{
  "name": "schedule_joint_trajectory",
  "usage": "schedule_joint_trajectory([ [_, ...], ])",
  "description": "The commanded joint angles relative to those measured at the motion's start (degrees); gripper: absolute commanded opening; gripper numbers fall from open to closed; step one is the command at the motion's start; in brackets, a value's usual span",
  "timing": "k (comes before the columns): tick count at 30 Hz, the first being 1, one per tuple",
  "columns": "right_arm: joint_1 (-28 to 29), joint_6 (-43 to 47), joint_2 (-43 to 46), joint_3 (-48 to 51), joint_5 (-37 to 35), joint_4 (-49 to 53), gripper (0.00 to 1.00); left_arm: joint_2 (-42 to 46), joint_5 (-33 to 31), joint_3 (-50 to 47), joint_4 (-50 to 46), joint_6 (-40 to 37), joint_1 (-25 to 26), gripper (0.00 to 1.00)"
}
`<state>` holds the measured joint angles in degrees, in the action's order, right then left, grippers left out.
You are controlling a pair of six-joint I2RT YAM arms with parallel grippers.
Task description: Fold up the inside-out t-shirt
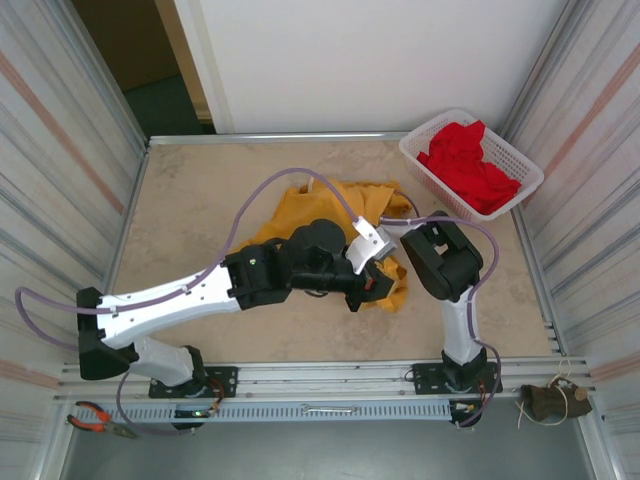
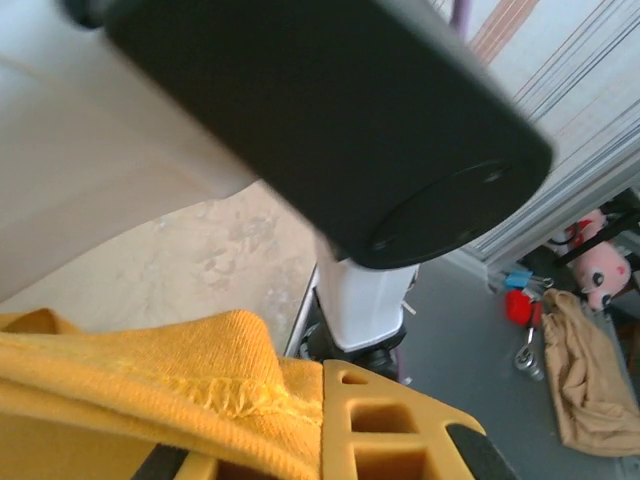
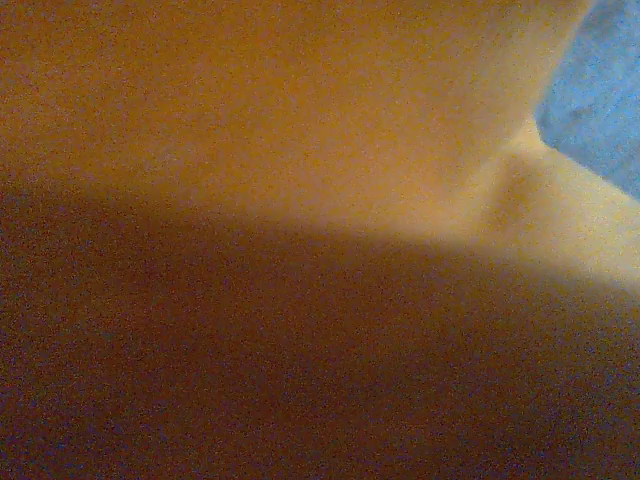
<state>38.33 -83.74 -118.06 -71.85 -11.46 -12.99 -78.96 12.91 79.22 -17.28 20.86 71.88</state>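
**STATUS: GRIP AND FABRIC POSITION**

At the left pincer (image 2: pixel 310 450): clenched on a stitched hem of the inside-out t-shirt (image 1: pixel 375 198), with mustard fabric draped across its near side.

At the right pincer (image 1: pixel 380 238): pressed into the same fabric, with blurred yellow cloth right against its wrist camera. Released or clenched: cannot tell.

Beneath and around both pincers: t-shirt crumpled in a loose heap on the worktop (image 1: pixel 200 200). Most of the cloth behind the left pincer, a smaller fold in front of it.

Well below the left pincer, on its far side: the right pincer, clear of contact.

Well apart from the right pincer, farther back and to its right: white basket (image 1: pixel 415 150) at the worktop corner, with a red garment (image 1: pixel 468 160) inside.
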Motion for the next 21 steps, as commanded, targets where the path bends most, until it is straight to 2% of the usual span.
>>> schedule_joint_trajectory([
  [1, -0.77, 4.16, -3.04, -4.84, 1.92, 8.90, 0.97, 1.32, 7.04, 1.65, 7.21, 2.60, 2.78, 0.00],
  [8, -0.64, 6.30, -7.18, -13.82, -0.93, 19.88, 0.99, -0.52, 10.12, 5.54, 9.82, 3.66, 5.45, 0.00],
  [14, 0.94, 7.55, -10.90, -24.23, -7.23, 33.57, 0.99, -1.26, 10.86, 8.33, 11.33, 3.33, 5.67, 0.00],
  [18, 1.83, 7.36, -16.28, -34.97, -10.31, 45.73, 0.99, -2.34, 11.45, 11.88, 10.34, 2.52, 5.71, 0.00],
  [21, 1.60, 4.40, -21.44, -44.84, -9.85, 56.31, 0.99, -2.54, 11.11, 12.97, 10.09, 2.06, 5.64, 0.00],
])
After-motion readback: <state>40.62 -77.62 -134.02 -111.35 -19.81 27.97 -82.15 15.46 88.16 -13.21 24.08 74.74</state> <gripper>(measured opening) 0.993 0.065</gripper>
